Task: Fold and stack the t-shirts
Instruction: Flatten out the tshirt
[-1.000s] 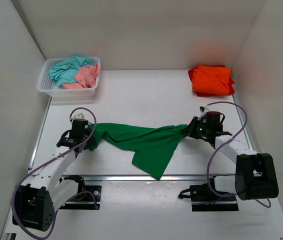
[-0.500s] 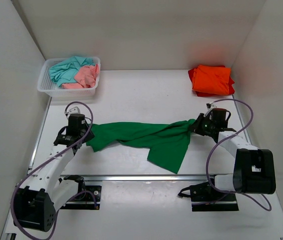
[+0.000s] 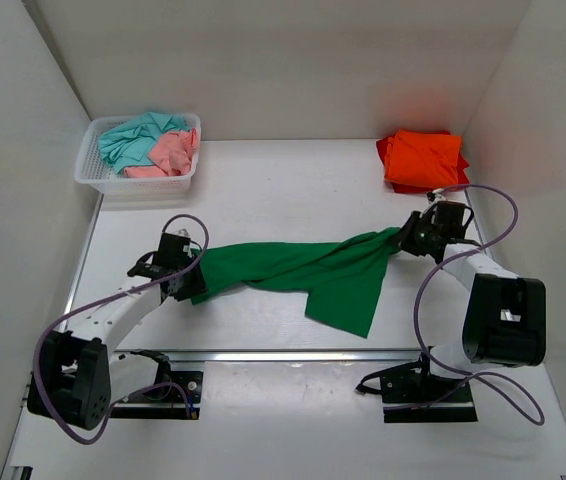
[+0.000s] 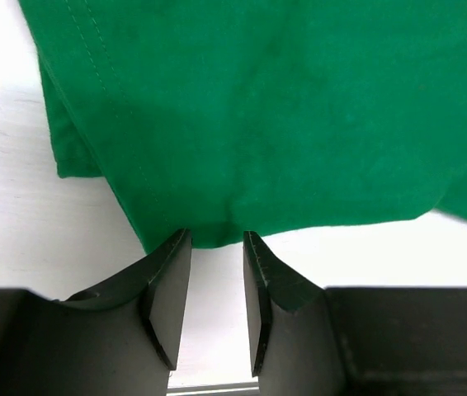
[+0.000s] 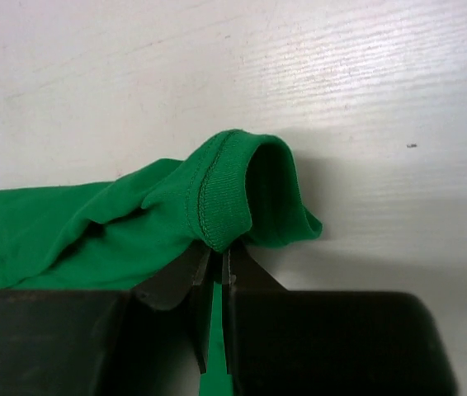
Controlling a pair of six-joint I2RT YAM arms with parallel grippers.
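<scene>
The bright green t-shirt (image 3: 303,265) lies stretched out left to right across the middle of the table, with a flap pointing toward the near edge. My left gripper (image 3: 191,283) is at the shirt's left end. In the left wrist view its jaws (image 4: 217,239) stand apart, with the green hem (image 4: 283,107) just at the fingertips and bare table between them. My right gripper (image 3: 408,238) is shut on the shirt's right end, pinching a ribbed edge (image 5: 221,194) between its fingers (image 5: 215,252). The orange shirt (image 3: 423,158) lies folded at the far right.
A white mesh basket (image 3: 93,175) at the far left holds a teal shirt (image 3: 133,140) and a pink one (image 3: 173,152). White walls stand on the left, right and far sides. A silver rail runs along the near table edge.
Both grippers and the green shirt have shifted to the right. The right gripper has moved farther back toward the orange shirt, and the shirt's hanging flap has moved right with it.
</scene>
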